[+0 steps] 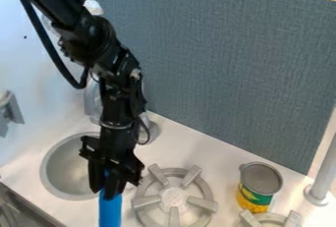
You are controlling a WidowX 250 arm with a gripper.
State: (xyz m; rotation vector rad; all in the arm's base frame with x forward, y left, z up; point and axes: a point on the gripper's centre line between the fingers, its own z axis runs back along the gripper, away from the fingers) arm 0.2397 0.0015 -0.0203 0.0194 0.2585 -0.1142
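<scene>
Pale counter (220, 158) below grey-blue partition (223, 69), gripper (108, 189) at seven o'clock clamped on blue handle (110, 212), beside burner (174, 197) at six o'clock; firm, even squeeze and side clearance look wise

A: What colour is that long, straight-sided object (110, 213)?
B: Bright, plain blue, against the solid black of the two-finger tool (112, 187).
A: And the tall flat fabric panel (223, 69)?
B: Muted blue-grey, with a fine woven fleck all over.
A: Does the cylindrical metal can (256, 199) have a pattern?
B: Yes, a green label with yellow along its bottom, under a grey top.
A: The rest?
B: Silvery-grey round sink (69, 172), pale grey spoked burner (174, 197), whitish smooth table (223, 150).
</scene>
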